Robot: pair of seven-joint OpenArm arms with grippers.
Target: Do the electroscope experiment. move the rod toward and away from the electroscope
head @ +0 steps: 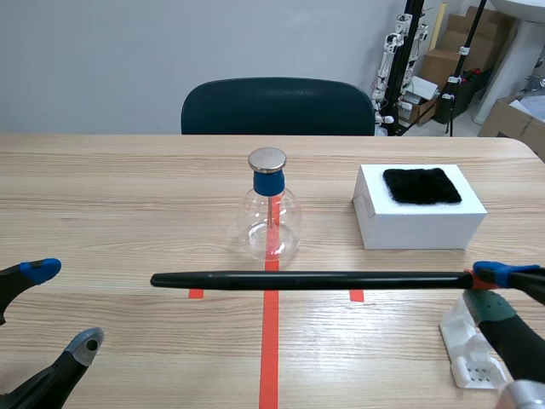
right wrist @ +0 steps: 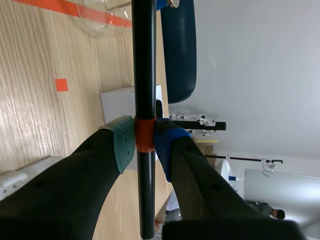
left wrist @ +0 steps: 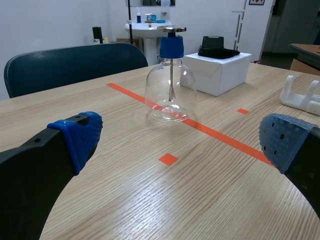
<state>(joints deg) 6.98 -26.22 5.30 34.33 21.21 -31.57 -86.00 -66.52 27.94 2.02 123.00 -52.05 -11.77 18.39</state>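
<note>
The right claw [head: 488, 286] is clamping a long black rod [head: 306, 279] at its orange band, holding it level above the counter [head: 111, 196], with the free tip pointing toward the robot's left across the red tape line. Just beyond the rod, the electroscope [head: 269, 207], a clear glass flask with a blue stopper and a metal disc on top, is standing upright on that line. Whether the rod is clearing the glass is hard to judge. To the flask's right and apart from it, a white box [head: 417, 223] is carrying a black furry cloth [head: 421, 185]. A white plastic rack [head: 467, 345] is lying beside the right arm. The left claw [head: 61, 307] is hanging released at the near left, grasping nothing. A dark chair [head: 277, 106] is sitting behind the counter's far edge.
</note>
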